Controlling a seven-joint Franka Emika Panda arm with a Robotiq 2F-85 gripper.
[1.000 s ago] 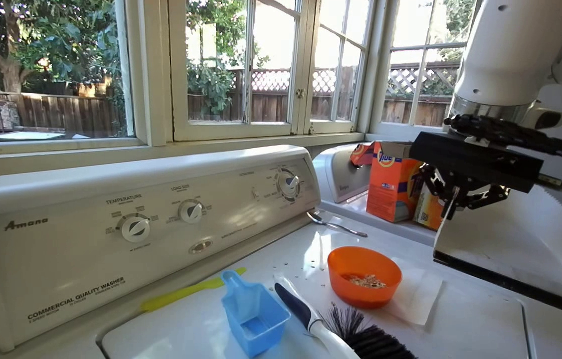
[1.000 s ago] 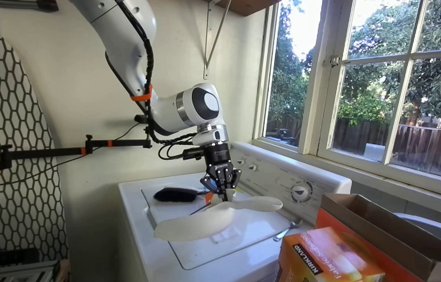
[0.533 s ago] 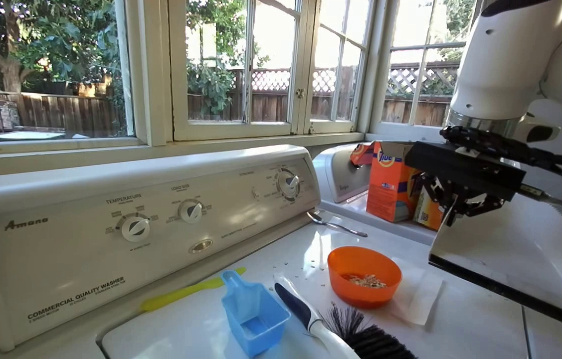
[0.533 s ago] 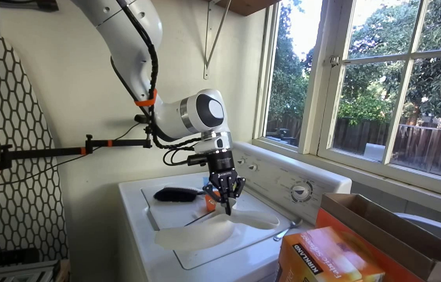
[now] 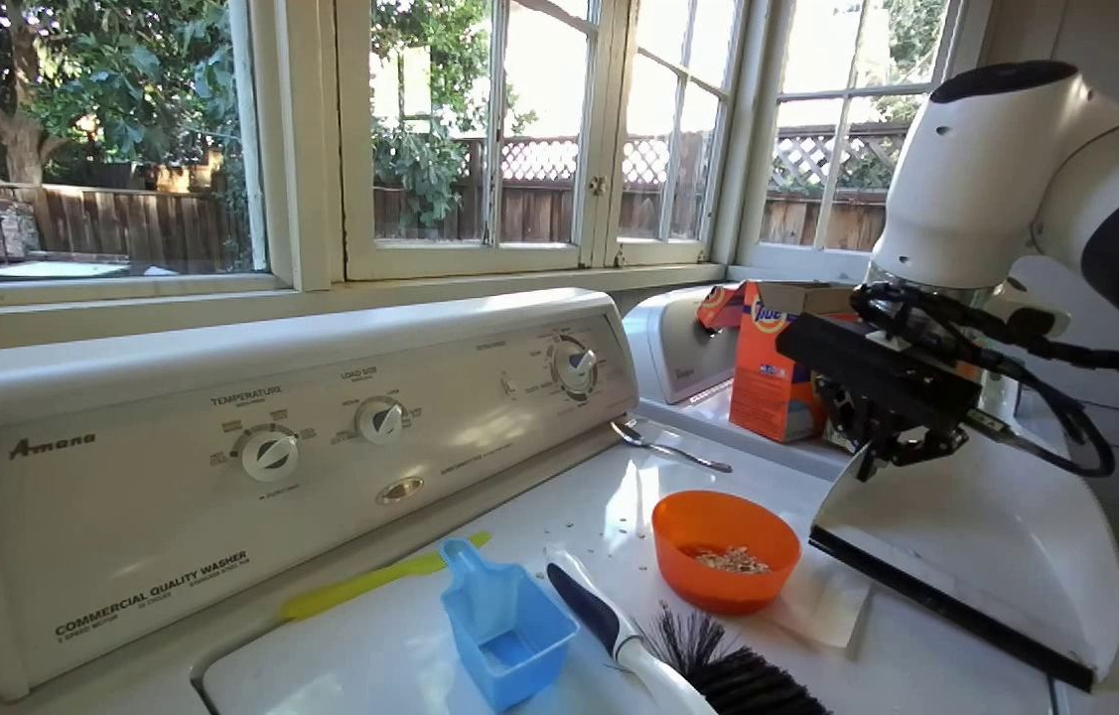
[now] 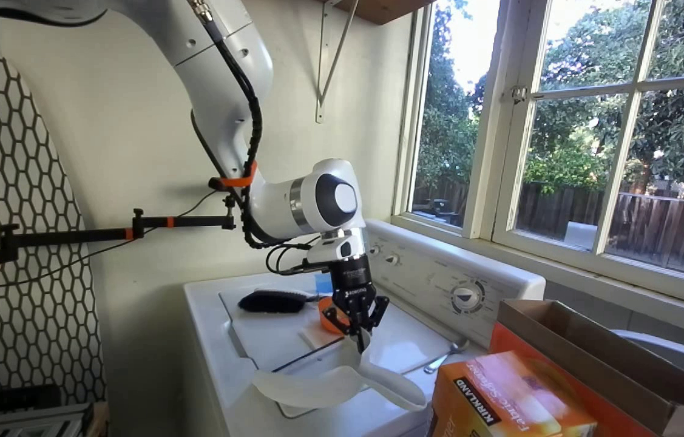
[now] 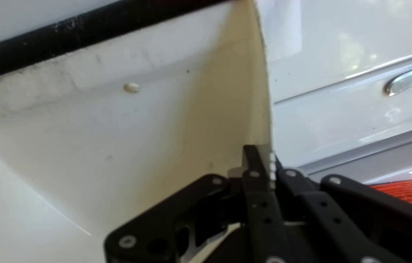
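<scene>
jaws on dustpan [image 5: 981, 561] over amana washer [image 5: 336, 497]

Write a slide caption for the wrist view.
Hand gripping a white dustpan by its side wall, a pale flake lying inside.

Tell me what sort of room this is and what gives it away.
Most likely a laundry room: there is an Amana washer labelled "Commercial Quality Washer", an orange Tide box and a Kirkland fabric softener box.
</scene>
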